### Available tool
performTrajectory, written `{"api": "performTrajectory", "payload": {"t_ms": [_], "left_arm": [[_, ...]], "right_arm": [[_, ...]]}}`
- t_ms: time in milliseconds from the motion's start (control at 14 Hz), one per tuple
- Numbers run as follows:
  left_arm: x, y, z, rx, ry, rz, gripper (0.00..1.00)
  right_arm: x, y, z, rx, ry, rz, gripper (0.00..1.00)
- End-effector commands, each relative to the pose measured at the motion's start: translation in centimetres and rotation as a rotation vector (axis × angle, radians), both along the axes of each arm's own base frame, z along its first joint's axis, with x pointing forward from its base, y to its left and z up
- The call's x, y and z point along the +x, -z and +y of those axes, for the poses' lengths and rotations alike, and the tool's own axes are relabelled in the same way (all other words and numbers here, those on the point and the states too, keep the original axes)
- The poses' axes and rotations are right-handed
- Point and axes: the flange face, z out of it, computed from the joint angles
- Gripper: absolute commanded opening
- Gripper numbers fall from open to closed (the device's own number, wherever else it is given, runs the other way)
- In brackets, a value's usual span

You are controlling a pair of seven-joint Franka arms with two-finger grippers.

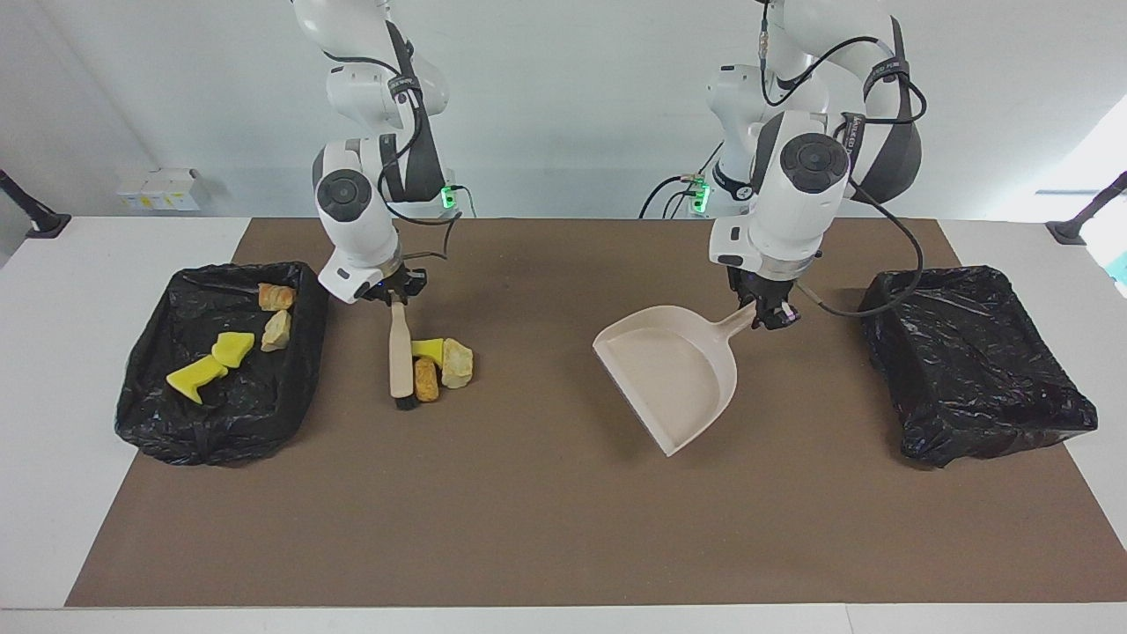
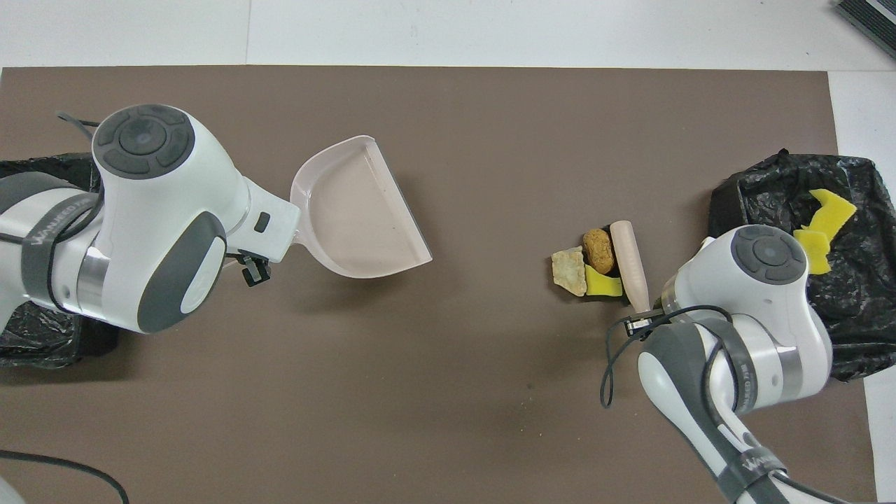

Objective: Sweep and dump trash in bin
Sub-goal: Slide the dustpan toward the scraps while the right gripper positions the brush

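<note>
Facing view: my right claw (image 1: 398, 298) is clamped on the brush (image 1: 401, 357), centre-left of frame, its bristles touching three loose scraps of trash (image 1: 443, 362). Left claw (image 1: 768, 313), centre-right, clamped on the dustpan (image 1: 671, 374) handle, pan tilted above the brown mat (image 1: 563, 528). White desk (image 1: 53, 440), pale wall. Black-lined bin (image 1: 220, 414) at frame left holds four scraps; the other bin (image 1: 977, 370) at right.

Overhead view: brush (image 2: 629, 264) touches trash (image 2: 586, 264) centre-right; dustpan (image 2: 360, 210) centre-left.
</note>
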Motion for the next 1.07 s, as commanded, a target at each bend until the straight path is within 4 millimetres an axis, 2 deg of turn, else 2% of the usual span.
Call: {"api": "performTrajectory", "payload": {"t_ms": [0,215,286,358,501,715,1001], "left_arm": [[-3.0,0.7,0.2,0.004,0.091,-0.038,0.00],[-4.1,3.6,-2.5,-0.009,0.153,-0.054,0.00],[-5.2,4.7,-3.7,-0.012,0.176,-0.051,0.00],[-5.6,5.5,-3.9,-0.013,0.182,-0.049,0.00],[-6.6,7.0,-5.2,-0.018,0.206,-0.051,0.00],[-7.6,9.2,-6.2,-0.023,0.145,-0.060,0.00],[-8.9,10.5,-7.6,-0.023,0.168,-0.055,0.00]], "right_arm": [[-0.3,-0.1,1.0,0.020,0.085,-0.010,0.00],[-0.6,0.0,2.6,0.012,0.119,-0.011,0.00],[-0.7,0.0,3.2,0.026,0.136,-0.007,0.00],[-0.9,0.1,4.2,0.032,0.124,-0.003,0.00],[-1.0,0.5,4.8,0.027,0.144,0.007,0.00],[-1.4,0.6,6.7,0.039,0.139,0.014,0.00],[-2.0,0.7,9.8,0.102,0.147,0.035,0.00]]}}
